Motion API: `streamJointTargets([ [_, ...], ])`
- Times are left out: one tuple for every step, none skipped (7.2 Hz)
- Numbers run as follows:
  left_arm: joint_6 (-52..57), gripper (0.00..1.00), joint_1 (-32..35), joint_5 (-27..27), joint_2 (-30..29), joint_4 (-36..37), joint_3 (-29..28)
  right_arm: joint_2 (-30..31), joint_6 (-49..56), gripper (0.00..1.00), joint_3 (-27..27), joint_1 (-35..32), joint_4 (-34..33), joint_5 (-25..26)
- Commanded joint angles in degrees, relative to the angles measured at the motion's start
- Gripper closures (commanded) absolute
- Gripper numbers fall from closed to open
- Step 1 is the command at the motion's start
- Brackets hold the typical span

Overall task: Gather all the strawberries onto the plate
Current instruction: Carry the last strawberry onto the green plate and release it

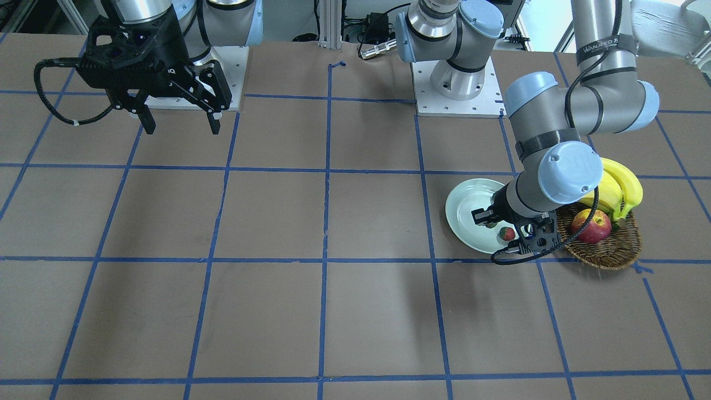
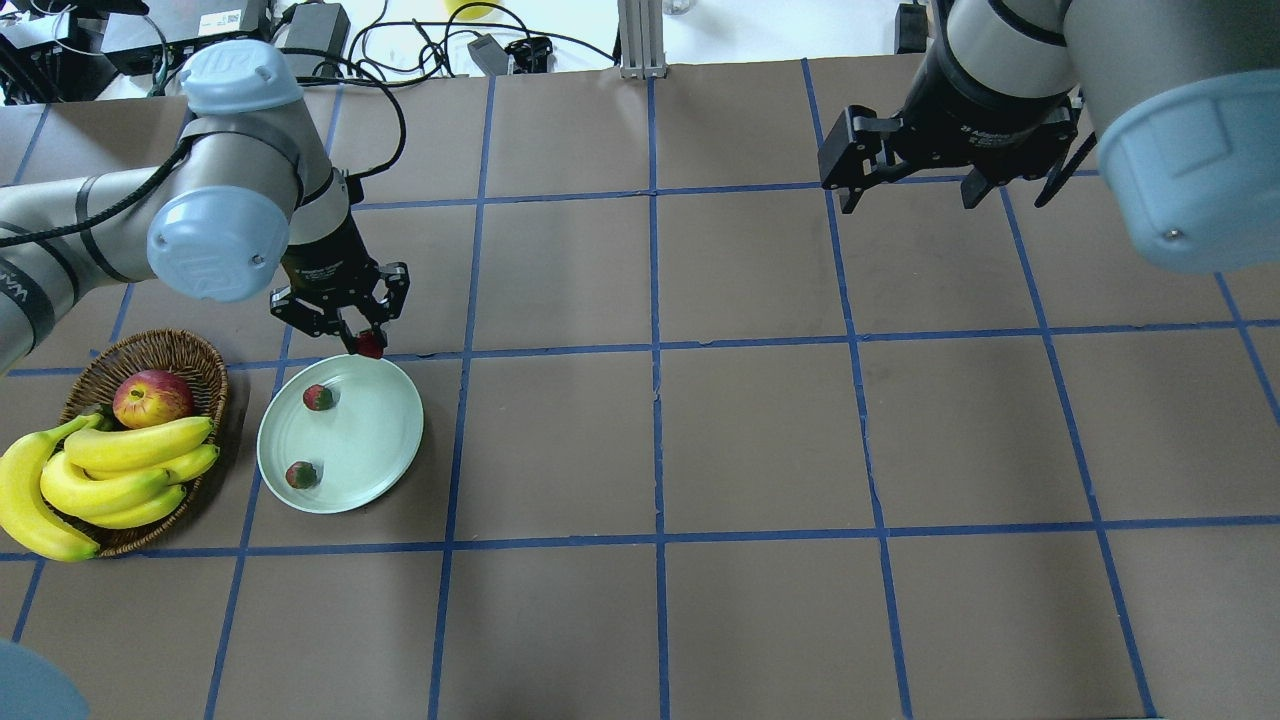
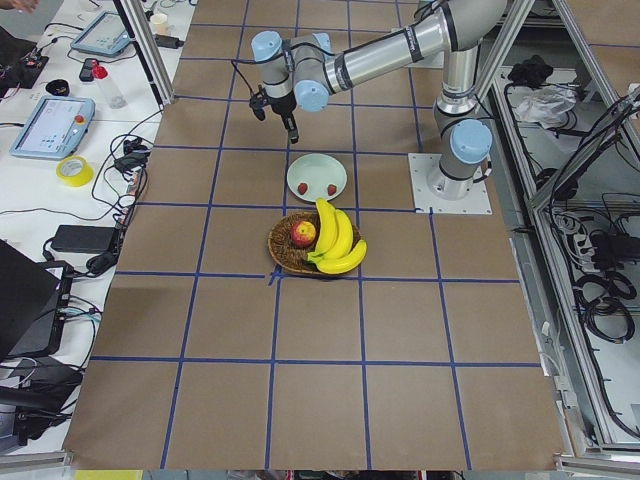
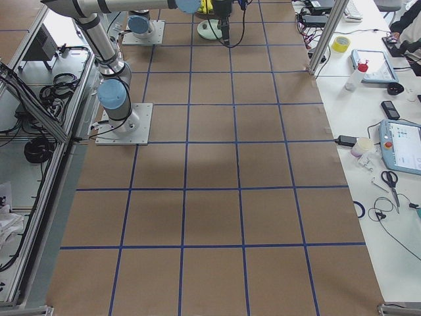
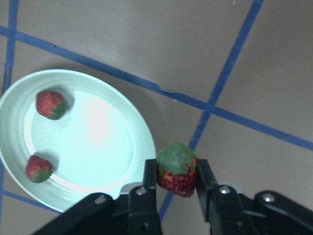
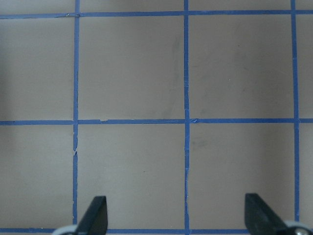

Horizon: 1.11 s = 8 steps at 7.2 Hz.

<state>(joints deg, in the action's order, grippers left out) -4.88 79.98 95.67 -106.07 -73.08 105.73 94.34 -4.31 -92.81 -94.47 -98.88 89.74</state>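
Note:
The pale mint-green plate point(image 2: 372, 430) lies on the table to the right of the basket, and it also shows in the front view point(image 1: 465, 204) and the left wrist view point(image 5: 98, 147). Two strawberries point(image 2: 318, 397) point(image 2: 301, 474) lie on it, seen in the wrist view too point(image 5: 50, 104) point(image 5: 38, 168). My left gripper point(image 2: 366, 338) is shut on a third strawberry point(image 5: 177, 169) point(image 2: 369, 346), held above the plate's far rim. My right gripper point(image 2: 912, 195) point(image 1: 180, 119) point(image 6: 177, 215) is open and empty, high over bare table far from the plate.
A brown wicker basket point(image 2: 160, 349) point(image 1: 611, 253) stands close beside the plate, holding a red-yellow apple point(image 2: 152, 397) point(image 1: 591, 226) and a bunch of bananas point(image 2: 110, 470) point(image 1: 617, 189). Blue tape lines grid the brown table.

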Motion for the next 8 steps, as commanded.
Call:
streamJointTargets([
  [1.46, 0.00, -1.32, -0.13, 0.16, 1.36, 2.46, -0.03, 0.00, 0.00, 0.00, -0.01, 0.00, 0.00],
  [1.37, 0.00, -1.49, -0.31, 1.21, 1.28, 1.50, -0.12, 0.00, 0.00, 0.00, -0.01, 0.00, -0.09],
  [1.37, 0.00, -1.32, -0.39, 2.26, 1.36, -0.51, -0.12, 0.00, 0.00, 0.00, -0.01, 0.00, -0.09],
  [2.06, 0.00, -0.53, -0.05, 3.23, 1.19, -4.62, -0.12, 0.00, 0.00, 0.00, -0.01, 0.00, -0.09],
  [2.16, 0.00, -0.18, -0.39, 4.98, 1.02, -8.31, -0.12, 0.00, 0.00, 0.00, -0.01, 0.00, -0.09],
  [2.24, 0.00, 0.09, -2.66, 6.82, -2.21, -11.83, -0.12, 0.00, 0.00, 0.00, -0.01, 0.00, -0.09],
  [2.24, 0.00, 0.53, -5.20, 9.02, -7.81, -14.39, -0.12, 0.00, 0.00, 0.00, -0.01, 0.00, -0.09],
  [2.68, 0.00, 2.18, -6.19, 11.65, -12.39, -16.42, -0.12, 0.00, 0.00, 0.00, -0.01, 0.00, -0.09],
])
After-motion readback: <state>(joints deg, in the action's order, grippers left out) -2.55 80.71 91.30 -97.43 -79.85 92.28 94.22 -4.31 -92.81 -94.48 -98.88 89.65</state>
